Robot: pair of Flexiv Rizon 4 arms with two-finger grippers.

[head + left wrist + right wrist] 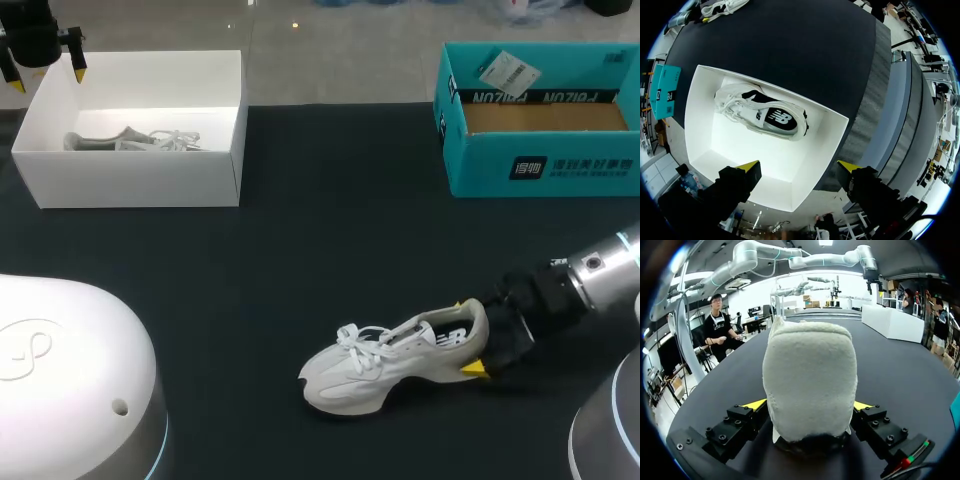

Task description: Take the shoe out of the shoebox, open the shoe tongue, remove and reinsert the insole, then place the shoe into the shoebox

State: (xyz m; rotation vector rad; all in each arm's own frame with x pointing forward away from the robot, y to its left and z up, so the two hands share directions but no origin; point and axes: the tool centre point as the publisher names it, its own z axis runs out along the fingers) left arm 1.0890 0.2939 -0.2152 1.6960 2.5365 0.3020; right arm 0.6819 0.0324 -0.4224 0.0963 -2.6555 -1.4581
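Sneaker [385, 362] stands on its sole on the table [300, 250], outside both boxes, heel at the right hand [468, 338], toe pointing away toward my left. Right hand clasps the heel from both sides. Left hand [46, 75] hangs wide open over the white shoebox [140, 170], well apart, so the right arm is nearer.

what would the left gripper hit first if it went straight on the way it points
Likely the floor of the white box, near its wall: the left gripper points down into it, jaws open. The shoe in the box lies further ahead, so it might be met instead; depth is unclear.
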